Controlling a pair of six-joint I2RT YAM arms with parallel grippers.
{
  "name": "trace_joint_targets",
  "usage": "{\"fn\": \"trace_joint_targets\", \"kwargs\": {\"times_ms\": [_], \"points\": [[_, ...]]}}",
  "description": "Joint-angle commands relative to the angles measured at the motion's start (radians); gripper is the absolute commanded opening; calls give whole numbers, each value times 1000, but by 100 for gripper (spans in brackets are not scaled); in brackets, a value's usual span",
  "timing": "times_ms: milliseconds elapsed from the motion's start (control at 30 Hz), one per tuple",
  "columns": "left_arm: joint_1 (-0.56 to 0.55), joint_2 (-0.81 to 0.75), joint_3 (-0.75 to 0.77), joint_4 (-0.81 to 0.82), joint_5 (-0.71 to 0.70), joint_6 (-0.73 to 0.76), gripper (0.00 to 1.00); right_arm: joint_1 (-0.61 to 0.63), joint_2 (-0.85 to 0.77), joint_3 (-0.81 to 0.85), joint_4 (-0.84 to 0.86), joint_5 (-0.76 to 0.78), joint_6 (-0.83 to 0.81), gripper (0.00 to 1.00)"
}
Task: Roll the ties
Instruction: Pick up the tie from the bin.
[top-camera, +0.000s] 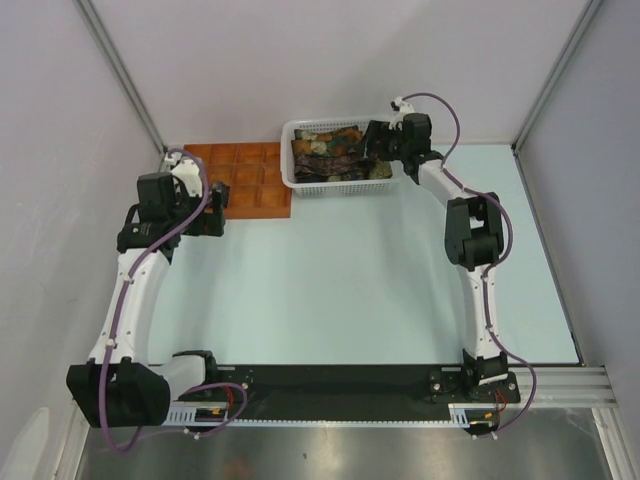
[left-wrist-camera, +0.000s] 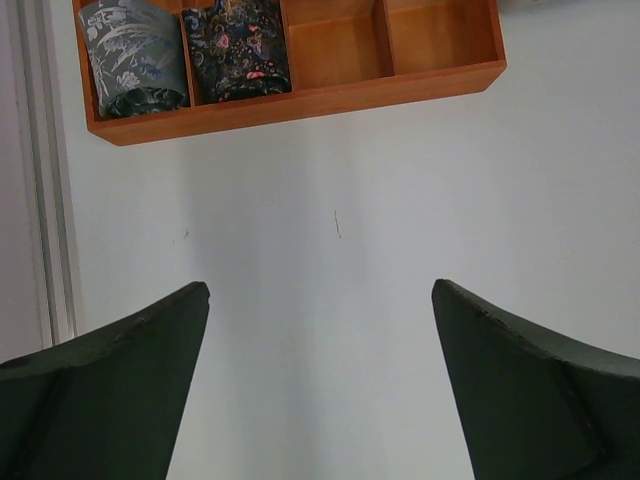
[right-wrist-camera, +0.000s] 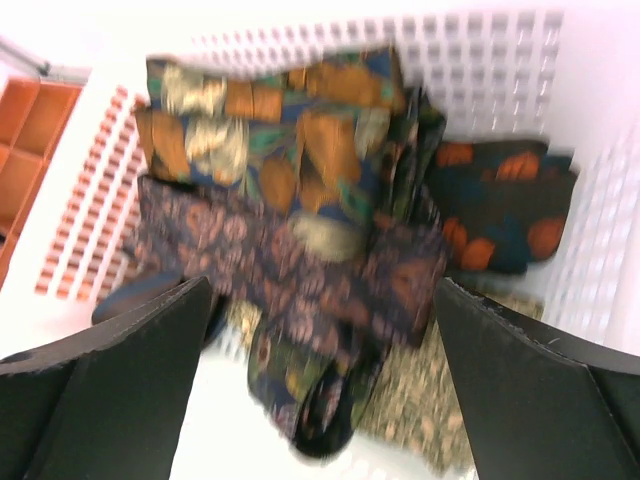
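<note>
Pale table. Orange-brown tray at far left, white mesh basket just beside it on the right. Basket holds a heap of loose ties. Right gripper hovers just over the heap, jaws wide apart, empty. Left gripper over bare table near the tray, jaws apart, empty. Two rolled ties sit in neighbouring compartments at one tray corner.

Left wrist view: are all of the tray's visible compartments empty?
No, the two leftmost visible compartments of the tray hold rolled ties.
</note>
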Motion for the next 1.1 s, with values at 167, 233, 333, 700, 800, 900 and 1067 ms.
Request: {"fn": "trace_joint_targets", "kwargs": {"times_ms": [167, 233, 333, 700, 800, 900, 1067], "points": [[4, -12, -4, 5, -45, 41, 100, 39, 113, 147, 195, 65, 19, 89], [6, -8, 0, 3, -48, 41, 100, 44, 131, 161, 221, 77, 29, 84], [4, -2, 2, -2, -45, 40, 100, 55, 168, 197, 233, 96, 22, 82], [6, 7, 3, -15, -91, 61, 100, 79, 286, 378, 198, 165, 32, 57], [4, 13, 3, -12, -90, 63, 99, 85, 265, 386, 195, 165, 23, 33], [6, 24, 11, -11, -84, 64, 99, 91, 217, 385, 178, 149, -1, 0], [4, 44, 31, 8, -100, 58, 99, 104, 72, 360, 169, 51, 29, 0]]}}
